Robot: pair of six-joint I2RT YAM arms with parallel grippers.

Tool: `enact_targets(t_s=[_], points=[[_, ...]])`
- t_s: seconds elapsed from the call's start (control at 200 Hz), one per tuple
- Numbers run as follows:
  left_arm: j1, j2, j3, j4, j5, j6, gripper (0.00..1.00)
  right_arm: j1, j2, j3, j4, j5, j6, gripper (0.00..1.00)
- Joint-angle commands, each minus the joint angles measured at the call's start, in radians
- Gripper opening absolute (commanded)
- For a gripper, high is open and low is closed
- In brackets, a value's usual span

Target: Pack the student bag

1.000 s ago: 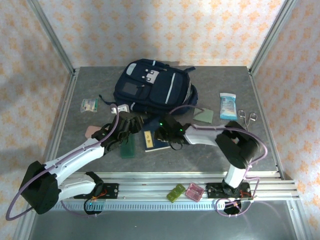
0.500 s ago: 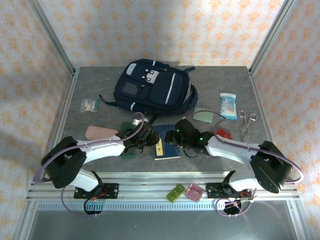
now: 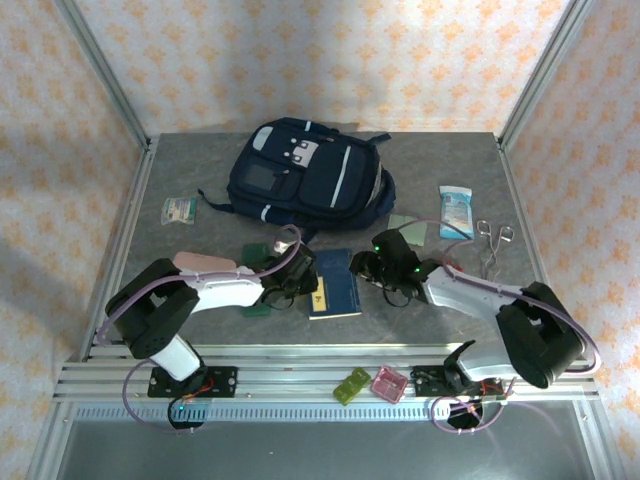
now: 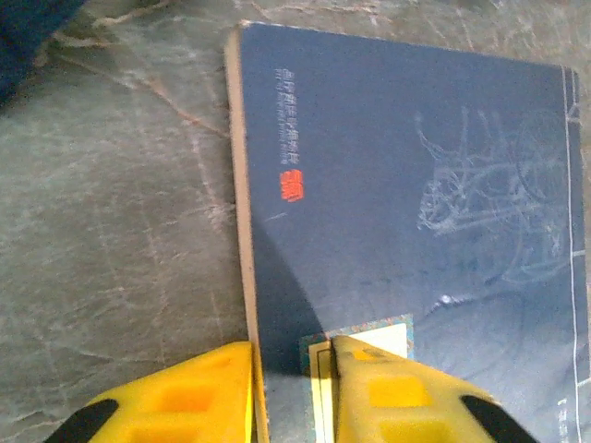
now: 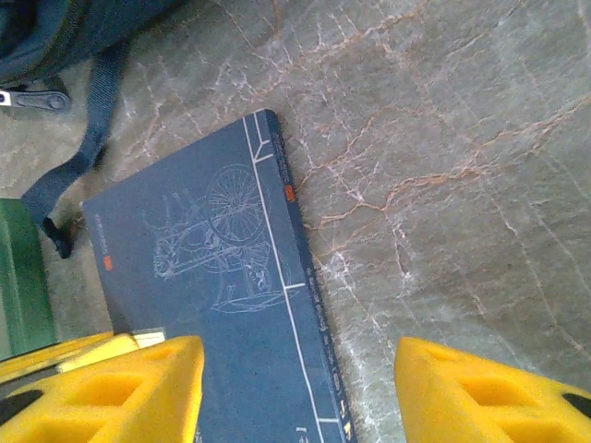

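1. As I look down at the near edge, a small green box [image 3: 352,386] and a pink box [image 3: 388,383] sit on the rail.
2. Just past them, a navy booklet [image 3: 335,283] with a bicycle drawn on it lies flat on the grey table [image 3: 450,310].
3. The left gripper [image 4: 291,355] has its yellow fingers close together, one on each side of the booklet's left edge. I cannot tell if they pinch it.
4. The right gripper [image 5: 295,355] hangs over the booklet's other edge. Its fingers are wide apart and hold nothing.
5. Farther back, the student bag [image 3: 305,180] lies front side up in the far middle of the table, well apart from both grippers. One dark strap [image 5: 83,157] trails down near the booklet.
6. I think the bag is soft and floppy, so it will sag and fold if it is pushed. It looks big but probably light, and not easy to break.
7. A strap or the cloth edge by a zip looks like the best place to take hold. The smooth front would likely slip.
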Motion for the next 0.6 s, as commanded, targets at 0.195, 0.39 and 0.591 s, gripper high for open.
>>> enact_targets(t_s=[0.195, 0.39, 0.591], points=[[-0.013, 0.049, -0.006, 0.035, 0.035, -0.005, 0.08, -0.005, 0.12, -0.015, 0.138, -0.1, -0.039, 0.53], [-0.02, 0.067, -0.011, 0.056, 0.05, -0.004, 0.0, -0.005, 0.136, -0.036, 0.22, -0.194, -0.04, 0.49], [-0.022, 0.074, -0.022, 0.073, 0.059, 0.001, 0.0, -0.006, -0.049, -0.114, 0.378, -0.311, -0.019, 0.48]])
